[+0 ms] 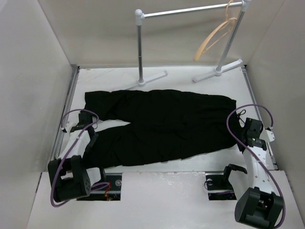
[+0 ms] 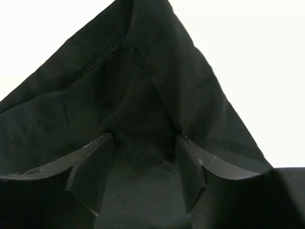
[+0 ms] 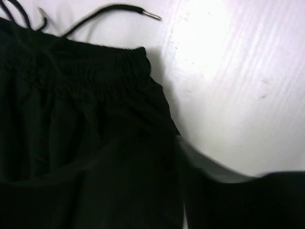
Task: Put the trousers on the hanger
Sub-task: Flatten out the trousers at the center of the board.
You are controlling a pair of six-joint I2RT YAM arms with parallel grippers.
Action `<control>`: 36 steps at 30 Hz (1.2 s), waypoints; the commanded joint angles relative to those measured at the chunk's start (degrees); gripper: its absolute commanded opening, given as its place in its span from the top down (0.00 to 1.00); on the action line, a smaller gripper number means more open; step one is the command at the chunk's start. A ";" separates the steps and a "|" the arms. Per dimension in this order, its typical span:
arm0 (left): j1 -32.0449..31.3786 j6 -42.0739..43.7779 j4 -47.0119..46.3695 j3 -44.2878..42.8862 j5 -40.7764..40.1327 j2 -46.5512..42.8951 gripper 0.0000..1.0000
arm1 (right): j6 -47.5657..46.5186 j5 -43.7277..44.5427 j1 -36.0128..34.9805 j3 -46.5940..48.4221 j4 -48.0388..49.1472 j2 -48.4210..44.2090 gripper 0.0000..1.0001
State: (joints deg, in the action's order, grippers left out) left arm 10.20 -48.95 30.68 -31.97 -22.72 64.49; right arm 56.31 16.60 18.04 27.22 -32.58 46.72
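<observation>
Left pincer [image 2: 144,143] spread over trousers [image 1: 162,126]; hanger [image 1: 217,36] well apart.

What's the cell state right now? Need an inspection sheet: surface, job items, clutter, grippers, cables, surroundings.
Surface: white table, largely covered by cloth.
Job's things: black trousers spread flat, legs to the left, waistband to the right, drawstring loose on the table; wooden hanger hanging tilted on the rack's bar, far right.
Clutter: nothing seen.
Grippers: left gripper open, down at a trouser leg; right gripper at the waistband edge, jaw state unclear.
Cables: purple cables loop over both arms, off the cloth.
Surroundings: white-and-silver rack at the far edge; plain walls on three sides.
</observation>
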 commanded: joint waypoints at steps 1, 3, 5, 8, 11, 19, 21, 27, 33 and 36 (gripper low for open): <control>1.01 -0.27 -2.89 1.29 -2.59 3.61 0.51 | -2.60 1.85 0.28 0.63 -1.61 -3.38 0.34; 1.27 -0.27 -5.26 1.03 -3.82 5.90 0.56 | -3.93 1.77 -0.50 2.47 -2.22 -4.79 0.29; 1.54 -0.10 -7.11 -0.54 -5.75 8.71 0.67 | -4.63 1.42 -2.08 3.97 -3.54 -5.67 0.28; 2.77 -0.18 -9.67 -8.09 -5.58 15.74 0.85 | -4.29 -0.77 -5.86 2.40 -4.69 -7.34 0.28; 1.81 0.08 -10.90 -15.65 -5.84 20.22 0.89 | -2.18 -1.83 -11.65 2.92 -5.74 -8.13 0.27; 1.19 1.49 -4.41 -21.84 -4.52 17.10 0.50 | -0.50 -4.55 -22.47 1.26 -6.97 -11.73 0.26; 1.62 1.40 -2.73 -18.58 -4.18 10.77 0.46 | -0.24 -5.52 -24.14 0.73 -6.97 -13.31 0.31; 6.71 0.87 12.52 -8.30 0.83 -11.45 0.56 | -0.94 -12.19 -29.94 0.29 -4.96 -13.94 0.93; 10.41 -6.24 26.88 -7.23 1.97 -18.61 0.57 | -1.91 -14.22 -33.11 1.25 -2.93 -13.15 0.82; 13.22 -7.47 25.15 -5.75 3.99 -15.98 0.52 | -3.40 -15.45 -33.38 2.13 -2.05 -10.78 0.73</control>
State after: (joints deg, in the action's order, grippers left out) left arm 21.37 -53.06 52.01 -39.20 -20.75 46.41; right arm 54.78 3.11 -14.72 27.53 -38.11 34.44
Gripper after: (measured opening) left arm 0.473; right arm 0.252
